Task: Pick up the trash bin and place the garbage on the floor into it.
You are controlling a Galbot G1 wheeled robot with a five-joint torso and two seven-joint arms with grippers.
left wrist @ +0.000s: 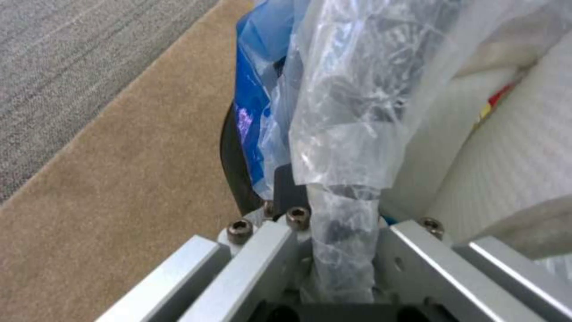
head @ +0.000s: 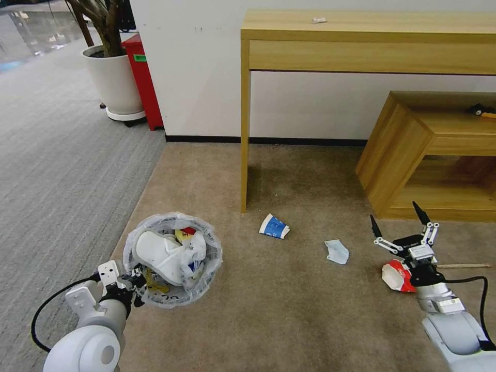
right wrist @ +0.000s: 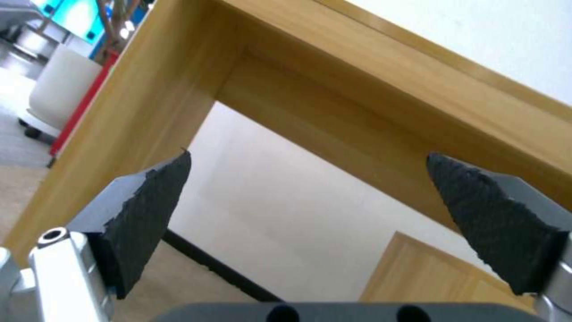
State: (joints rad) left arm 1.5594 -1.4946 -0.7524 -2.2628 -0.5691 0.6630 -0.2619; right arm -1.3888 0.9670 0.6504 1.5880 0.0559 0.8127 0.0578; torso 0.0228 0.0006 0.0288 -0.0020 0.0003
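Head view is showing the left gripper (head: pixel 135 281) clamping the round black bag-lined trash bin (head: pixel 173 258); the right gripper (head: pixel 400 227), spread wide, should be dropping squarely over the red-and-white wrapper (head: pixel 397 275).

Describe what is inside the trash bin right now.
Inside the trash bin, held at its rim by the left gripper, lie a white slipper, a red wrapper and a yellow wrapper. Anything beneath them is covered.

Tall light-wood console table (head: pixel 361 46) against white wall, small white scrap (head: pixel 319 20) on top. Low wooden shelf unit (head: pixel 413 150) just beside it, black-and-yellow item (head: pixel 480 110) on its shelf. White planter pot (head: pixel 114 77) and red box (head: pixel 142 82) side by side on grey striped carpet (head: pixel 57 165).
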